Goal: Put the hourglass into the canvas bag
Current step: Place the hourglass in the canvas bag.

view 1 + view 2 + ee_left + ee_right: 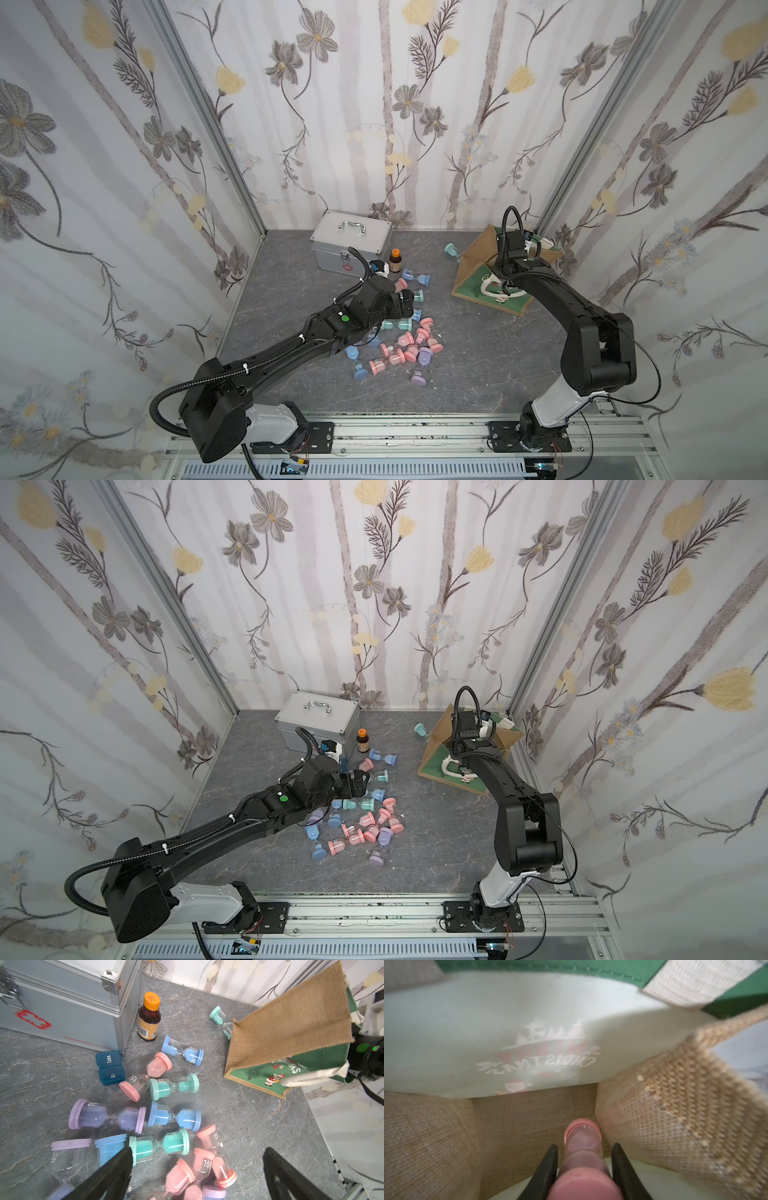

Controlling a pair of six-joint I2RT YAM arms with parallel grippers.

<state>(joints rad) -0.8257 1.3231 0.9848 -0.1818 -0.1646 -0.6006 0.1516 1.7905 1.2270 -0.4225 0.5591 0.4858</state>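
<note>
My right gripper (pixel 585 1145) is shut on a pink hourglass (pixel 582 1136), which sits lengthwise between the two black fingers. It is inside the canvas bag (pixel 529 1012), with white lining and jute walls all around it. In both top views the bag (pixel 478 262) (pixel 440 737) stands upright at the back right, and my right wrist (pixel 515 245) reaches into its mouth. My left gripper (pixel 198 1149) stands open over a pile of pink, blue, teal and purple hourglasses (pixel 399 340), holding nothing. A teal hourglass (pixel 451 250) lies beside the bag.
A silver metal case (pixel 351 241) stands at the back, with a brown bottle (pixel 395 261) and a dark blue pill box (pixel 110 1068) beside it. Floral walls close in the back and both sides. The bag's white handle (pixel 311 1078) lies across its green panel.
</note>
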